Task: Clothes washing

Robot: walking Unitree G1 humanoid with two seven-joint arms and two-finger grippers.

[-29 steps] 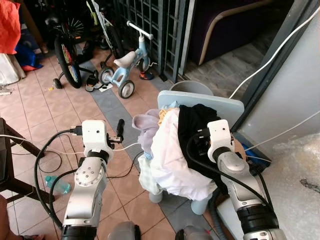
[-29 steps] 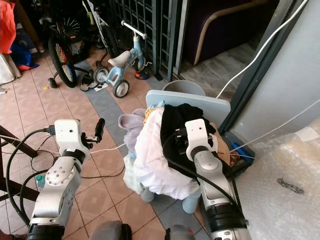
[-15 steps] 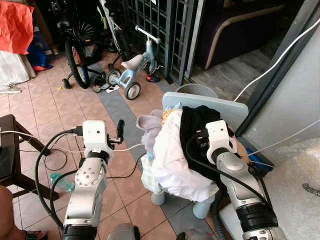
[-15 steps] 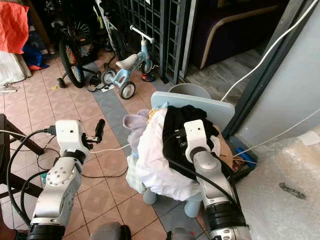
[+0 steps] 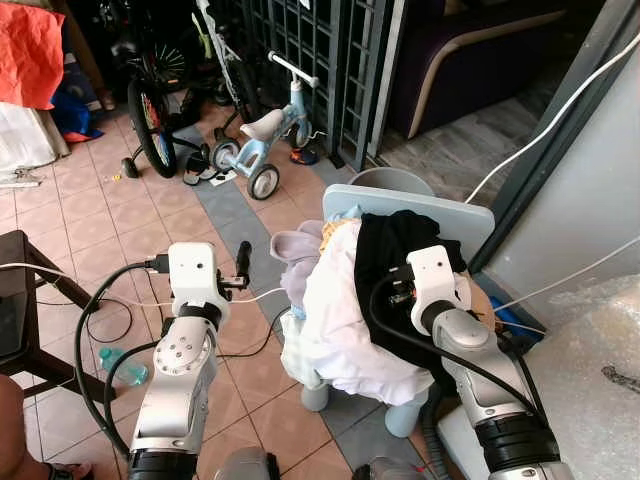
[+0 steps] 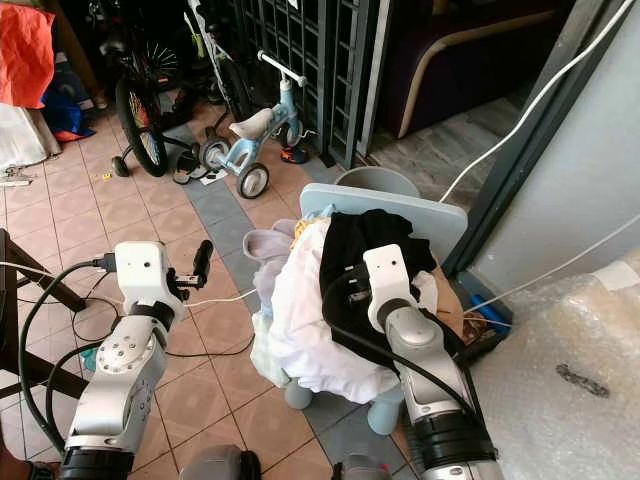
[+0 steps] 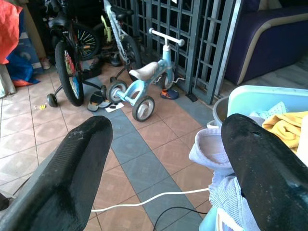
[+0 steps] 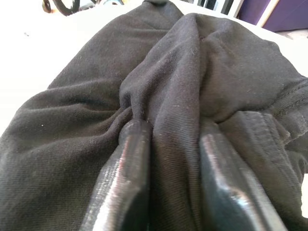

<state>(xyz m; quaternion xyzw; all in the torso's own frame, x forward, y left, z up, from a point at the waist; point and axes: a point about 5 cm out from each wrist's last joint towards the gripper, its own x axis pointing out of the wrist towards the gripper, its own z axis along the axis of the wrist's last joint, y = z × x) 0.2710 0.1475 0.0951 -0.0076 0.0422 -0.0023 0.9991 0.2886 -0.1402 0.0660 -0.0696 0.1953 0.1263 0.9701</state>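
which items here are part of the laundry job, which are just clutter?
Job:
black garment, pinched by the right gripper
white garment
lavender garment
light blue chair holding the pile
left gripper, open beside the pile

Clutter:
balance bike
bicycle
plastic bottle
white cable

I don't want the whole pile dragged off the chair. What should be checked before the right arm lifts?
1. Right gripper pinches a fold of the black garment: ok.
2. Only black cloth between the jaws: ok.
3. Black garment free of the white clothes beneath: cannot tell.
4. Left gripper open, off the pile: ok.
5. Chair steady under the load: cannot tell.
6. White cable on the floor clear of the chair: cannot tell.
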